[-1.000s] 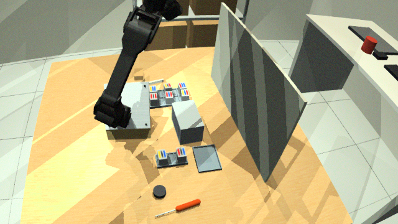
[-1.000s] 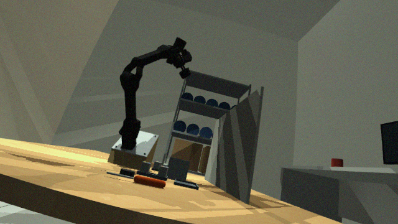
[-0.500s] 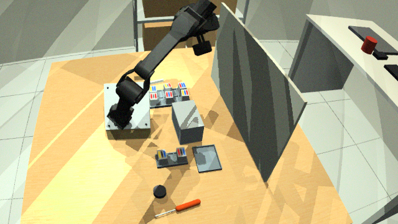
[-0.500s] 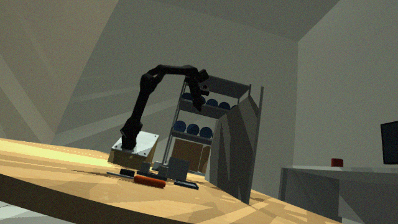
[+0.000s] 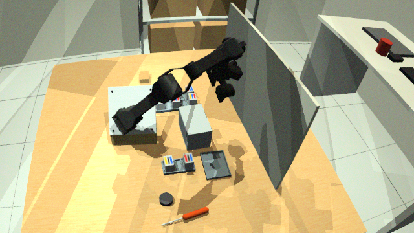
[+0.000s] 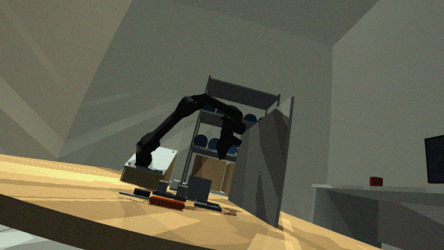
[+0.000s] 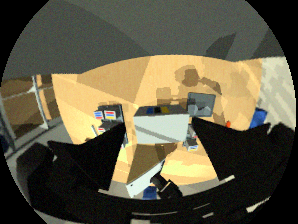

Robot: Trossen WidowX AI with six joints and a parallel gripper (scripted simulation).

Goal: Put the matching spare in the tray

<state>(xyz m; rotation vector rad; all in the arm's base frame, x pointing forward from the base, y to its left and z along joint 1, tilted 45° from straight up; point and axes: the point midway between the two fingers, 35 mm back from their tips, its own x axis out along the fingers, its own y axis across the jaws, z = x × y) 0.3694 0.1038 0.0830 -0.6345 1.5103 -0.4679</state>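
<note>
One screwdriver [image 5: 195,213] [image 6: 166,202]: glossy orange handle, thin metal shaft, lying aslant on the wood-grained table [image 5: 97,194] [image 6: 104,205].
Puck [image 5: 166,199] [image 6: 141,192]: round, dark, flat-topped, near the screwdriver.
Front rack [image 5: 178,166]: holds two blocky grey spares, striped on top; the left one in the top view [image 5: 168,160] shows yellow, dark and blue, the right one [image 5: 188,158] red and blue.
Tray [image 5: 220,162] [image 6: 208,206] [image 7: 201,104]: shallow, dark, rectangular, with no spare in it, just beside the front rack.
Unit [image 5: 195,120] [image 6: 199,188] [image 7: 161,129]: plain grey oblong box behind the tray; long axis roughly along the panel.
Unit's back [image 7: 161,110]: turned to the panel; blue, dark and yellow marks, exact code too small to tell.
Rear rack [image 5: 168,109] [image 7: 117,107]: beyond the unit, partly hidden by the arm [image 5: 166,87] [image 6: 170,123]; striped spares, some with blue and red.
Gripper [image 5: 216,87] [image 6: 229,151] [image 7: 158,123]: fingers wide apart, nothing between them, above the table near the panel.
Panel [image 5: 272,81] [image 6: 260,167] [image 7: 150,25]: tall, flat, grey, upright.
Wood block [image 5: 144,76]: small, pale, behind the arm's white-topped base [image 5: 118,97] [image 6: 168,156].
Shelf [image 5: 141,29] [image 6: 243,93] [image 7: 40,100]: metal frame, brown boxes, blue round things.
</note>
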